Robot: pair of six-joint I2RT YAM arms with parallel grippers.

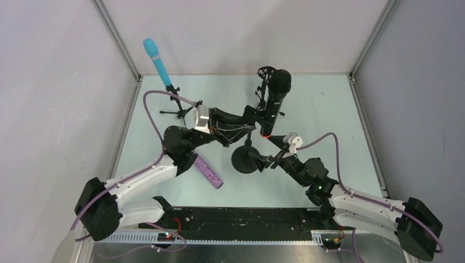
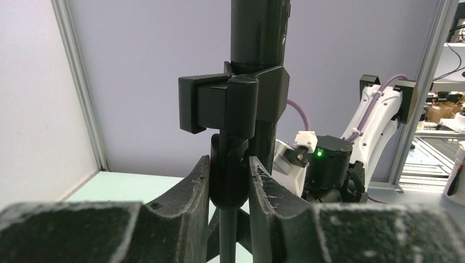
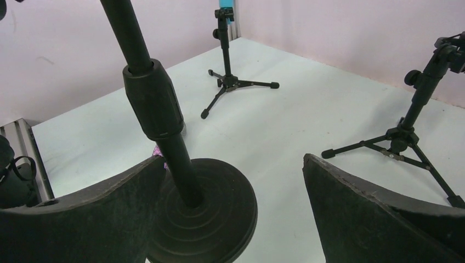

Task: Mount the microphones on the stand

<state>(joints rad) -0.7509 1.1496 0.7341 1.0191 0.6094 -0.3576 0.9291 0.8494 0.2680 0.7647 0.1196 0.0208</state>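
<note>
Had the left end effector (image 2: 229, 183) clamped on the neck of the round-base stand (image 3: 152, 98) under the clip (image 2: 236, 98) holding the black microphone (image 1: 277, 96) — right end effector (image 3: 233, 164) spread wide beside the base (image 3: 219, 213) — turquoise microphone (image 1: 157, 60) on the rear-left tripod (image 1: 176, 107), purple microphone (image 1: 208, 171) flat on the bench (image 1: 329, 120).

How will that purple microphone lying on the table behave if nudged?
The purple microphone is a round stick lying on its side on the table, so it would probably roll sideways. It looks rigid, so it should lift without bending.
</note>
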